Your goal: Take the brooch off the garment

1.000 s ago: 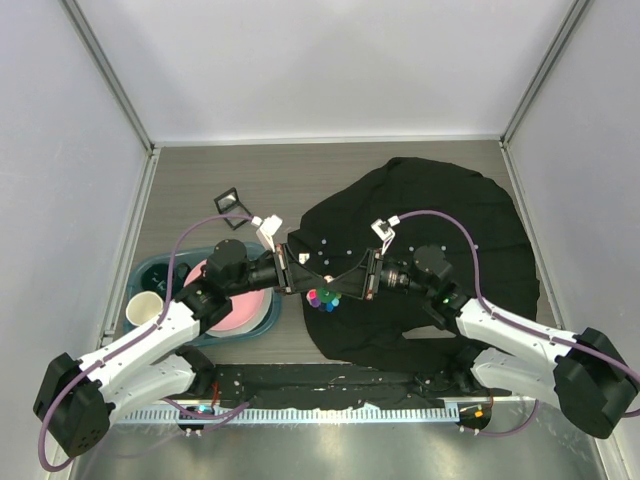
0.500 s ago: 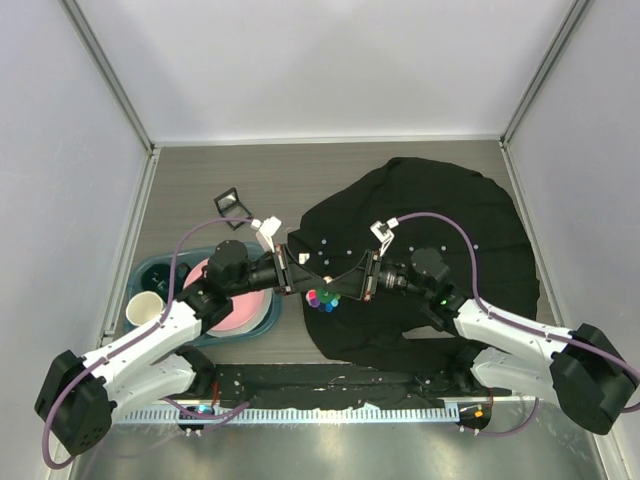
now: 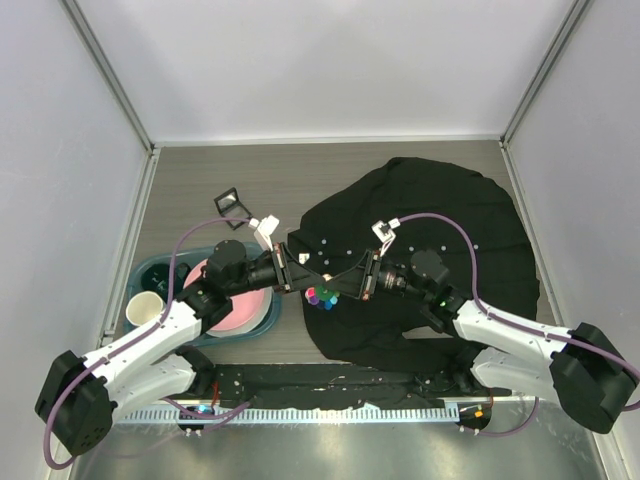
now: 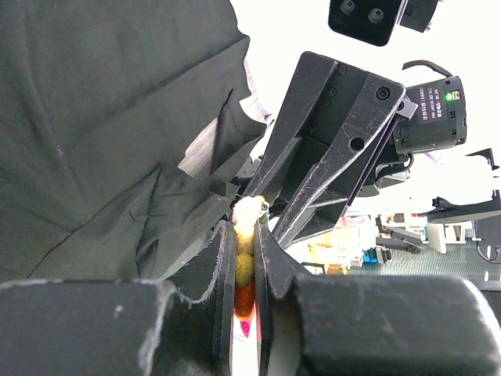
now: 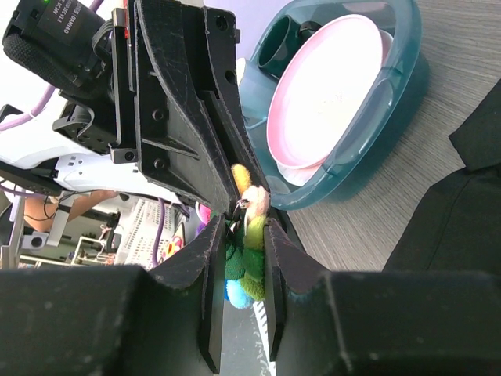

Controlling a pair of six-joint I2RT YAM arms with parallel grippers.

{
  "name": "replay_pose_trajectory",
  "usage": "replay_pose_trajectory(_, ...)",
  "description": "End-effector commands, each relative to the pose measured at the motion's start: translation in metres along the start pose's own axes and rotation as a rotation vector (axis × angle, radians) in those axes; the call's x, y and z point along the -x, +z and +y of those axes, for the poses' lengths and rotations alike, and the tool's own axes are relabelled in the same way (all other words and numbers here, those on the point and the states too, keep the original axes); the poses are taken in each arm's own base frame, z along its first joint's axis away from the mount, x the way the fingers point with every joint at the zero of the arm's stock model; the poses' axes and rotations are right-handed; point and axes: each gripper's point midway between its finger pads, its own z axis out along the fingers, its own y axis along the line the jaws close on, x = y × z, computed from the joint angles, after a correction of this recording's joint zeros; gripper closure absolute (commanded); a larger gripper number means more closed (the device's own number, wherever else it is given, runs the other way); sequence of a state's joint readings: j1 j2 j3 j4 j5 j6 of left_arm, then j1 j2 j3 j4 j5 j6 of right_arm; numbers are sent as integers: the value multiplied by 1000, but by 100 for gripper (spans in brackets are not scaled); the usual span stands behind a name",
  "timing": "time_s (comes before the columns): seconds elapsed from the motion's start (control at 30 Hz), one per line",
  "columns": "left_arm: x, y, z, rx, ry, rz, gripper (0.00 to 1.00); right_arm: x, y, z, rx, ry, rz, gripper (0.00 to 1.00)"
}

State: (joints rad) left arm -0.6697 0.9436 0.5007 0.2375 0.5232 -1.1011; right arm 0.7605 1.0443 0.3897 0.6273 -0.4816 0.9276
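The brooch (image 3: 322, 296), a small flower with coloured petals, hangs above the left edge of the black garment (image 3: 440, 210), between both grippers. My left gripper (image 3: 314, 288) comes in from the left and is shut on its yellow and orange petals (image 4: 244, 266). My right gripper (image 3: 336, 291) comes in from the right, and its jaws press on the green and blue petals (image 5: 249, 243). The two sets of fingers meet tip to tip. Black cloth (image 4: 102, 117) lies close beside the left jaws. I cannot tell whether the pin is still in the cloth.
A teal basin (image 3: 160, 270) at the left holds a pink plate (image 3: 238, 308) and a pale cup (image 3: 143, 308). A small black frame (image 3: 232, 203) lies on the table behind it. Grey walls close in the left, right and far sides.
My right gripper's jaws have narrowed onto the brooch. Both arms have shifted only slightly; the brooch stays in the same spot.
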Motion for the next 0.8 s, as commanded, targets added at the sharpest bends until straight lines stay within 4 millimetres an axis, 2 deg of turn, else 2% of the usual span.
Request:
replay_pose_trajectory(0.0, 1, 1, -26, -111, 31, 4, 100, 15, 4, 28, 82, -33, -70, 89)
replay_pose_trajectory(0.13, 1, 1, -27, -113, 33, 2, 100, 14, 6, 26, 74, -39, -76, 94)
replay_pose_trajectory(0.3, 1, 1, -25, -108, 30, 4, 100, 13, 7, 29, 84, -33, -68, 94)
replay_pose_trajectory(0.63, 0, 2, -22, -96, 33, 5, 100, 17, 3, 41, 110, -15, -77, 62)
replay_pose_trajectory(0.77, -1, 2, -20, -88, 32, 8, 100, 20, 2, 43, 106, -21, -86, 57)
